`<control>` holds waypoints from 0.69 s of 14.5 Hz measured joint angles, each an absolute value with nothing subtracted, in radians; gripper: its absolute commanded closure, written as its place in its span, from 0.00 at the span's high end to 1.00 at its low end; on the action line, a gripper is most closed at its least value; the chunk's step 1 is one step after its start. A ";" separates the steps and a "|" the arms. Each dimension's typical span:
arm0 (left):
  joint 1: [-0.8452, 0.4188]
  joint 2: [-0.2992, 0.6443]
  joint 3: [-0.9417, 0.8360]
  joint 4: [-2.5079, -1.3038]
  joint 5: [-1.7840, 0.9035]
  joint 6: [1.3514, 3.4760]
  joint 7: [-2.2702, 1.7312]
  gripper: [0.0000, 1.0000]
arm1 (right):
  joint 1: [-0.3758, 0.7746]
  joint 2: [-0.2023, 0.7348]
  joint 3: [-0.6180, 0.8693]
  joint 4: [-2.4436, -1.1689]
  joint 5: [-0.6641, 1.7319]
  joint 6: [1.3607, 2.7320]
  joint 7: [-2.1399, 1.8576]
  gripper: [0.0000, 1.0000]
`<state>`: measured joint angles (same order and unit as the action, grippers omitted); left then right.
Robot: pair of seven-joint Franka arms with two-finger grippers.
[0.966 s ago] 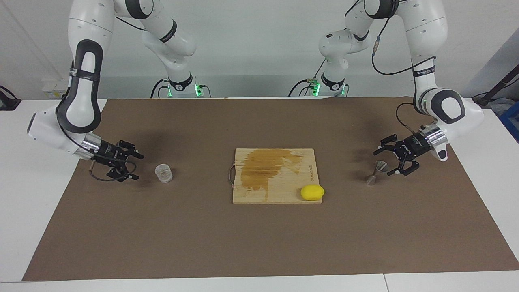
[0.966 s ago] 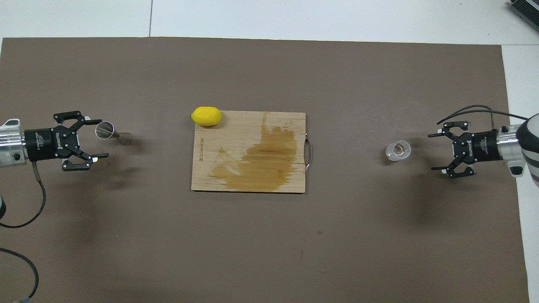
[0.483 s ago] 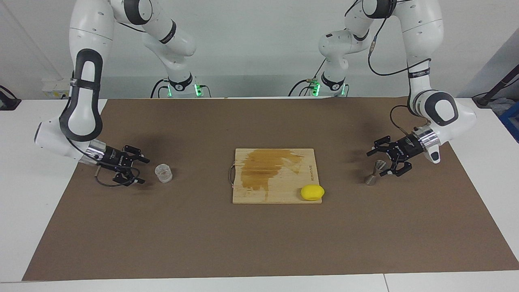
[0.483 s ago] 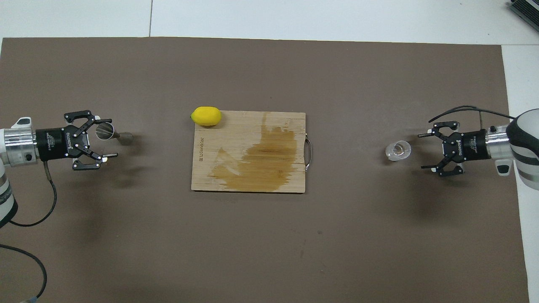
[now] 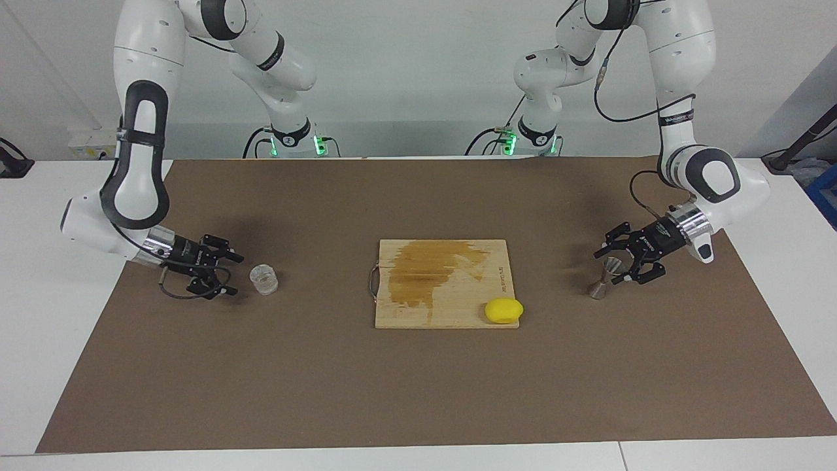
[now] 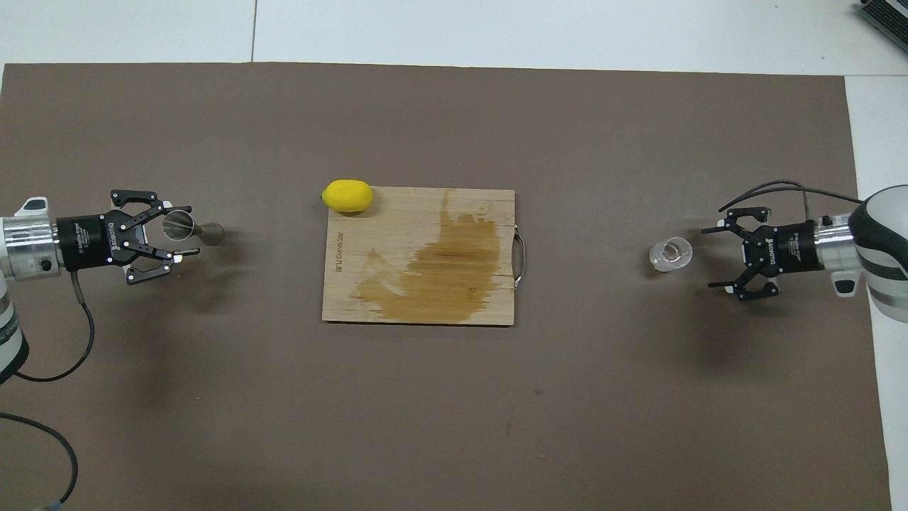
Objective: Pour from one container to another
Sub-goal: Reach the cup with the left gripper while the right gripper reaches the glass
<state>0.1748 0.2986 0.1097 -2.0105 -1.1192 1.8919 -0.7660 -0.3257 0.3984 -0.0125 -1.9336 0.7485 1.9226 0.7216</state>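
With its fingers partly drawn in around the top cone of the jigger (image 5: 603, 277), the left pincer (image 5: 621, 261) seems set to grasp it, while the right pincer (image 5: 226, 273) waits wide beside the glass cup (image 5: 263, 279) it would pour from, both vessels upright on the surface (image 5: 418, 392).

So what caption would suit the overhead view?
Left gripper open around metal hourglass jigger; right gripper open beside clear glass cup.

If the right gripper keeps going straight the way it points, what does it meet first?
Most likely the glass cup: the right gripper, open and low over the mat, points at it from the right arm's end of the table, with nothing between them.
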 measured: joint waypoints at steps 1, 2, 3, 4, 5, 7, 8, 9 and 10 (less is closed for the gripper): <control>0.175 0.299 0.110 -2.011 -1.119 1.892 -0.766 0.59 | -0.326 0.398 -0.012 -1.934 0.749 1.924 0.722 1.00; 0.175 0.299 0.110 -2.011 -1.119 1.893 -0.766 0.57 | -0.325 0.398 -0.013 -1.934 0.749 1.926 0.723 1.00; 0.175 0.299 0.110 -2.011 -1.119 1.893 -0.766 0.49 | -0.325 0.398 -0.013 -1.934 0.749 1.928 0.728 1.00; 0.175 0.299 0.110 -2.011 -1.119 1.893 -0.766 0.28 | -0.325 0.398 -0.013 -1.934 0.749 1.929 0.736 1.00; 0.175 0.299 0.110 -2.011 -1.120 1.894 -0.766 0.00 | -0.325 0.398 -0.013 -1.934 0.749 1.929 0.738 0.87; 0.175 0.299 0.111 -2.012 -1.121 1.895 -0.766 0.00 | -0.325 0.398 -0.012 -1.932 0.749 1.929 0.701 0.83; 0.175 0.299 0.112 -2.012 -1.123 1.895 -0.766 0.00 | -0.324 0.398 -0.012 -1.932 0.749 1.929 0.674 0.84; 0.176 0.299 0.113 -2.012 -1.124 1.895 -0.767 0.00 | -0.322 0.398 -0.012 -1.932 0.749 1.929 0.661 0.91; 0.176 0.299 0.114 -2.012 -1.125 1.896 -0.767 0.00 | -0.316 0.398 -0.011 -1.932 0.749 1.930 0.659 0.95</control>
